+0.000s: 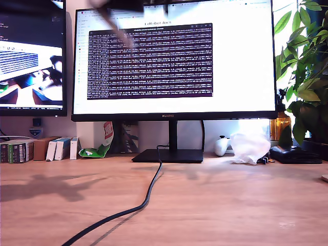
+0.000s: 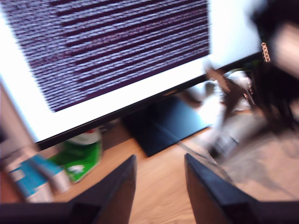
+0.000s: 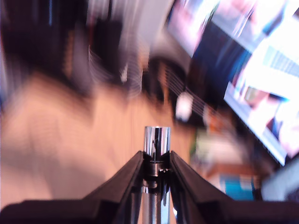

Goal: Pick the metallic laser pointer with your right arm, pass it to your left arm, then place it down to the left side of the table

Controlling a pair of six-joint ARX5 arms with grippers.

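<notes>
The metallic laser pointer [image 3: 157,140], a shiny silver cylinder, stands clamped between the black fingers of my second gripper [image 3: 156,156], its end poking past the fingertips, above the wooden table [image 3: 70,140]. My first gripper [image 2: 159,161] is open, with only the table [image 2: 159,186] showing between its fingers. In the exterior view a blurred dark shape [image 1: 120,4] sits at the top edge with a thin blurred streak [image 1: 115,28] slanting below it, in front of the monitor. It is too smeared to tell which arm it is. Both wrist views are motion-blurred.
A large monitor [image 1: 174,56] on a black stand [image 1: 168,155] fills the back. A black cable [image 1: 148,195] runs from it across the table [image 1: 230,205]. Small boxes [image 1: 31,149] line the exterior view's left; a white bag [image 1: 250,146] and a plant [image 1: 307,66] stand on its right.
</notes>
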